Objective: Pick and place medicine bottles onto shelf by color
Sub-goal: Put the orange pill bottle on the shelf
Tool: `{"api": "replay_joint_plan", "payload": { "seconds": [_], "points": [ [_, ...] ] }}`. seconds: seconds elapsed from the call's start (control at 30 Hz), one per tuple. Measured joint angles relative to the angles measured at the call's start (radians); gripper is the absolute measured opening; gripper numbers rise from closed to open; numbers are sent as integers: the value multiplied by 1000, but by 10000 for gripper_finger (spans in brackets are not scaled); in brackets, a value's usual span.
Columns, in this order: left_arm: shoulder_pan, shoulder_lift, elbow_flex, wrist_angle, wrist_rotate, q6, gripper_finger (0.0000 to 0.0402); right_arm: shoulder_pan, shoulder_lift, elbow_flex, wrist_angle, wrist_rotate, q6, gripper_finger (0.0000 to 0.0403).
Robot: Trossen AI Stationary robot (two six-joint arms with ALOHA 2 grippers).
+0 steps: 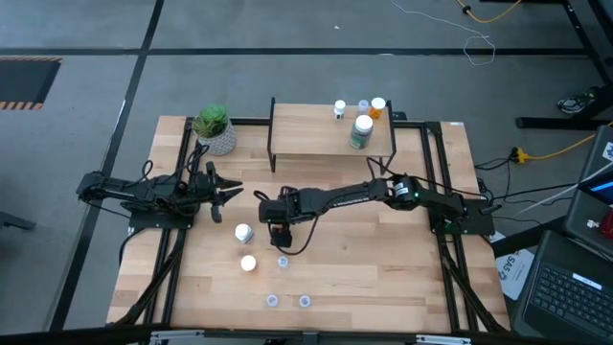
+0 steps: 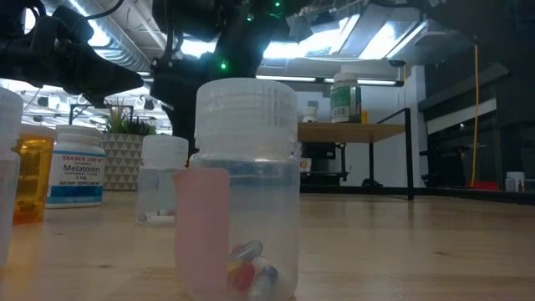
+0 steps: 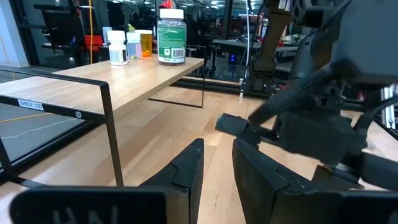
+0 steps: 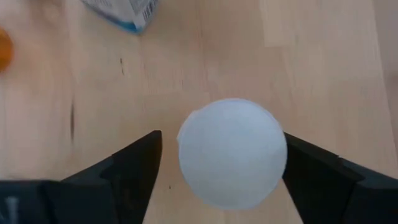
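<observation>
overhead, bright ceiling lights [image 2: 368,38] above the wooden tabletop [image 2: 418,242].

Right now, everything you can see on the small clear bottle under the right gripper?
The small clear bottle stands upright on the wooden table, its round whitish cap facing up. The right gripper is open, a finger on either side, neither touching. In the high view it sits below the gripper, near the table's middle.

Shelf [image 1: 306,134]: left and middle of top bare; four bottles [image 1: 361,132] crowd its 2 o'clock corner. Bench [image 1: 402,278]: right half open. Obstacles: right arm [image 1: 354,196] lying across bench centre; loose bottles [image 1: 243,233] at 7 o'clock from centre; plant [image 1: 215,129] at 10 o'clock.
</observation>
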Motion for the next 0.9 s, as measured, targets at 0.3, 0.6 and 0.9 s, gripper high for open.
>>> {"api": "replay_joint_plan", "payload": {
  "seconds": [0.3, 0.6, 0.9],
  "points": [
    [0, 0, 0, 0, 0, 0, 80, -3, -6, 0, -15, 0, 18, 201],
    [0, 0, 0, 0, 0, 0, 80, -32, -10, 239, -352, 113, 57, 206],
    [0, 0, 0, 0, -1, 0, 80, -121, -223, 228, -394, 258, 34, 202]
  ]
}}
